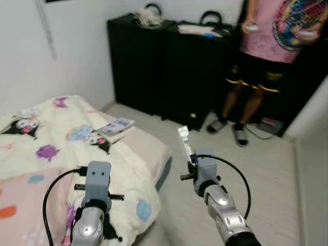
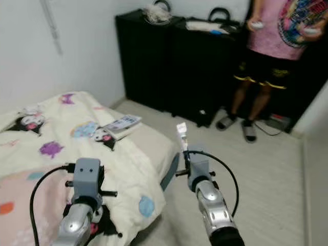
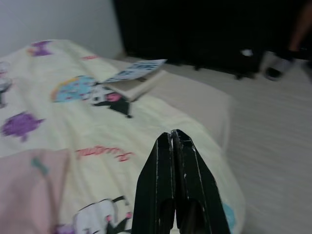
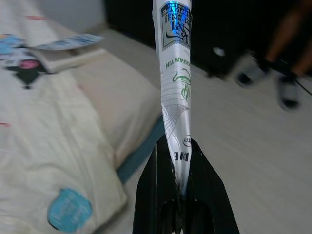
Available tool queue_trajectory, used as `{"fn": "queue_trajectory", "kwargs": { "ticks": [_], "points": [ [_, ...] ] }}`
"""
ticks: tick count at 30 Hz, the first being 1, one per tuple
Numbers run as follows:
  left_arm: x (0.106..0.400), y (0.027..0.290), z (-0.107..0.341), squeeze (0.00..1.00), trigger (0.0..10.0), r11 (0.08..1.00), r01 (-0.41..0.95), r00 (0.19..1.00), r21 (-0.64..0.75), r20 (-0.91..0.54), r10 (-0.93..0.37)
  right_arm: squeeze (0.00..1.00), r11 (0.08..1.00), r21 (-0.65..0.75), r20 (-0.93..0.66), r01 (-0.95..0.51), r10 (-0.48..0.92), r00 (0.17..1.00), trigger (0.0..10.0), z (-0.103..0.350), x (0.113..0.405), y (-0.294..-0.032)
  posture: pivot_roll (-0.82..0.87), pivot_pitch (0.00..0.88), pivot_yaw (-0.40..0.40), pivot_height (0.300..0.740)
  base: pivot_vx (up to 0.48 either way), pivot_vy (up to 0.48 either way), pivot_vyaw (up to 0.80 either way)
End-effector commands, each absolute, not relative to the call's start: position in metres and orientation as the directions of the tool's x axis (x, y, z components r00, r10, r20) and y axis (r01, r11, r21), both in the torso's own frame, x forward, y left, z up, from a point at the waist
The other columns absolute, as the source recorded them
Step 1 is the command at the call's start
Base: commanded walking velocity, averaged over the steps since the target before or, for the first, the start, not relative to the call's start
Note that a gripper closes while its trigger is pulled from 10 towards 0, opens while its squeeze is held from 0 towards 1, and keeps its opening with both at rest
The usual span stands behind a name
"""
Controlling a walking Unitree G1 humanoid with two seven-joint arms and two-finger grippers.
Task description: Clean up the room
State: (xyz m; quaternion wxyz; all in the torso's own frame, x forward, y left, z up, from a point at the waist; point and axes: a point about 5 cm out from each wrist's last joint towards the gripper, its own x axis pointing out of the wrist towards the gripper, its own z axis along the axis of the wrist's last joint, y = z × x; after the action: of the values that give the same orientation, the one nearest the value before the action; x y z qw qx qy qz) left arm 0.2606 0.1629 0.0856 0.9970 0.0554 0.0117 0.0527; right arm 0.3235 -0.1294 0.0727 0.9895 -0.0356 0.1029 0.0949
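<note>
My right gripper [image 4: 178,165] is shut on a flat white tube [image 4: 174,73] with blue and green print, which sticks up from the fingers. In the eye views the tube [image 1: 184,141] stands above the floor just past the bed's corner, held by the right gripper [image 1: 191,156]. My left gripper [image 3: 173,146] is shut with nothing in it and hovers over the cream cartoon-print blanket [image 1: 77,138] on the bed. A booklet [image 1: 117,125] lies on a thin book at the bed's far edge.
Black cabinets [image 1: 164,66] line the far wall with bags on top. A person [image 1: 269,56] in a pink shirt stands at the right holding controllers, sandals on the pale floor [image 1: 256,174]. A white wall is at the left.
</note>
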Motion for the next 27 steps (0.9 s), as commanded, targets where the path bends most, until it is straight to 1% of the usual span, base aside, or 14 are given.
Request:
{"fn": "queue_trajectory", "kwargs": {
  "ticks": [1,10,27],
  "points": [
    [0.2588,0.1626,0.0808,0.00,10.0,0.991,-0.090,0.995,0.103,-0.034,0.093,0.00,0.980,-0.051,-0.239,-0.192,0.175,0.955,10.0,0.0636,0.3190,-0.1298,-0.03,0.119,-0.034,0.740,0.000,0.000,-0.80],
    [0.2605,0.1594,0.0837,0.00,10.0,0.991,-0.073,0.997,0.108,-0.016,0.075,0.00,0.980,-0.056,-0.242,-0.191,0.172,0.955,10.0,0.0619,0.3176,-0.1297,-0.03,0.120,-0.033,0.740,0.000,0.000,-0.80],
    [0.2593,0.1581,0.0810,0.00,10.0,0.992,-0.066,0.997,0.112,-0.029,0.069,0.00,0.979,-0.062,-0.247,-0.195,0.174,0.953,10.0,0.0591,0.3154,-0.1283,-0.03,0.121,-0.030,0.740,0.000,0.000,-0.80]
  ]
}}
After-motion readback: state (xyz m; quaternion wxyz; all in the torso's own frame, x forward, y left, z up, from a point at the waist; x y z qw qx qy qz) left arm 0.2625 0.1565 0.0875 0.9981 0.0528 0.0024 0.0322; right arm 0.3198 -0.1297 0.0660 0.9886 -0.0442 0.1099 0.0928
